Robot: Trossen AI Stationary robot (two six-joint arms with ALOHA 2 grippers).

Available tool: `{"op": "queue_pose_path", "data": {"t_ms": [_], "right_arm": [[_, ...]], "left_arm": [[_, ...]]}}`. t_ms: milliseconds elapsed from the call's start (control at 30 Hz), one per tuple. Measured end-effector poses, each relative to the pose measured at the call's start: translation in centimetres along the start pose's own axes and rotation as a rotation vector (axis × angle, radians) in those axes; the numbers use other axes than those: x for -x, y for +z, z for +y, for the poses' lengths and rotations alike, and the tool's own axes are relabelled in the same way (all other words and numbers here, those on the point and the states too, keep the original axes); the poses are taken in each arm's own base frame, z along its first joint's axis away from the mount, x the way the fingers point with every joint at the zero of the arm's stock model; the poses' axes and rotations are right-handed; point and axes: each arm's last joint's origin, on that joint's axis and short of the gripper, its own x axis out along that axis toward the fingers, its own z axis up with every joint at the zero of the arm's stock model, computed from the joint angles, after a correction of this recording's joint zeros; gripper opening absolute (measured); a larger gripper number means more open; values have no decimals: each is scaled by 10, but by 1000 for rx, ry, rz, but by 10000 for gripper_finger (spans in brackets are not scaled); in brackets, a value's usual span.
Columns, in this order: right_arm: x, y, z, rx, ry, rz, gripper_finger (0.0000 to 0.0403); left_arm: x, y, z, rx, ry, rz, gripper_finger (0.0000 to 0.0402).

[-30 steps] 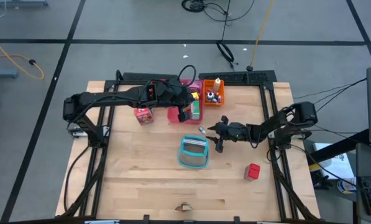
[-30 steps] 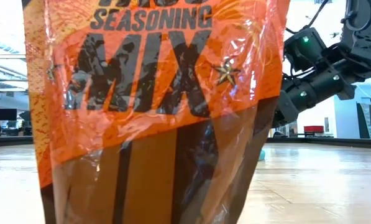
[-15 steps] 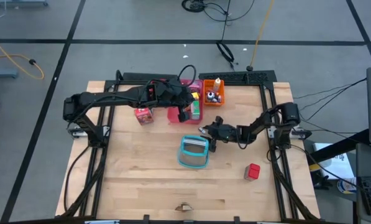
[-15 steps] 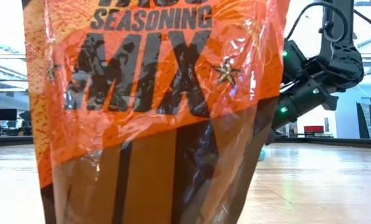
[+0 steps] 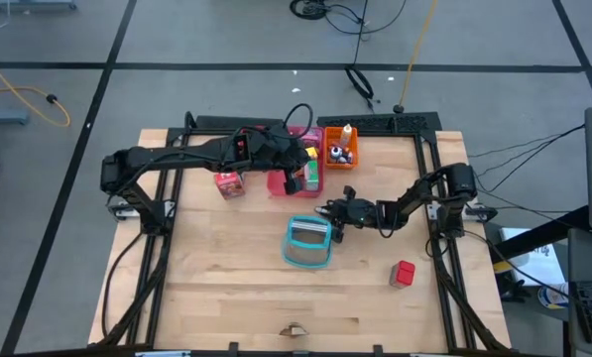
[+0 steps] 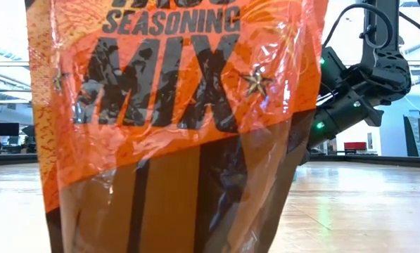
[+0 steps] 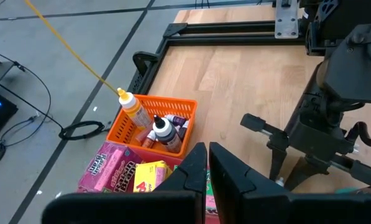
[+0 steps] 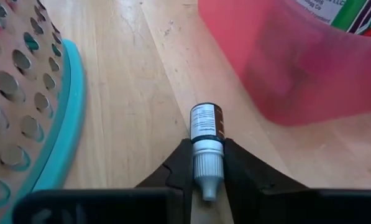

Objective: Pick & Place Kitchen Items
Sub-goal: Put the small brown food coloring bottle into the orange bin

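Right up against the low camera stands an orange seasoning mix packet (image 6: pixel 174 105), filling most of that view, exactly as it did a second ago; on the high view it is only a small thing at the near edge of the bench (image 5: pixel 226 307). A red cube (image 5: pixel 405 273) sits alone near the right side, unmoved.

Now the action: the right gripper (image 5: pixel 327 211) has slid in from the right over the last second, from well clear of the teal basket (image 5: pixel 309 243) to just beside its far right corner. And its fingers (image 8: pixel 241 168), spread wide a moment ago, have come together on a small dropper bottle (image 8: pixel 206 134), white cap toward the wrist, brown labelled body pointing away, lying low over the wood. The teal basket's perforated wall (image 8: pixel 23 93) is just to one side of it, a pink tray (image 8: pixel 297 68) just beyond.

Farther back, the left gripper (image 7: pixel 207 171) hangs over the trays with its fingers pressed together and nothing between them; that arm has not shifted. Below it lie pink and yellow cartons (image 7: pixel 126 174), and an orange tray (image 7: pixel 154 124) holding an orange bottle (image 7: pixel 130 107) and small dark bottles. A red-pink carton (image 5: pixel 229 182) stands on the bench to the left of the trays, where it was.
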Motion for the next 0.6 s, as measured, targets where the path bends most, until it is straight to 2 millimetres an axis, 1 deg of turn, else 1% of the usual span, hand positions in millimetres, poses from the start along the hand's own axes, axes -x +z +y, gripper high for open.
{"op": "queue_pose_path", "data": {"t_ms": [167, 300, 433, 600], "right_arm": [[4, 2, -2, 14, -31, 19, 52], [13, 8, -7, 34, -84, 56, 52], [26, 17, -13, 55, -133, 73, 52], [48, 35, -20, 70, -168, 54, 52]], "left_arm": [[0, 0, 0, 0, 0, 0, 21], [0, 0, 0, 0, 0, 0, 21], [0, 0, 0, -1, -1, 3, 21], [0, -1, 0, -1, -1, 6, 21]]}}
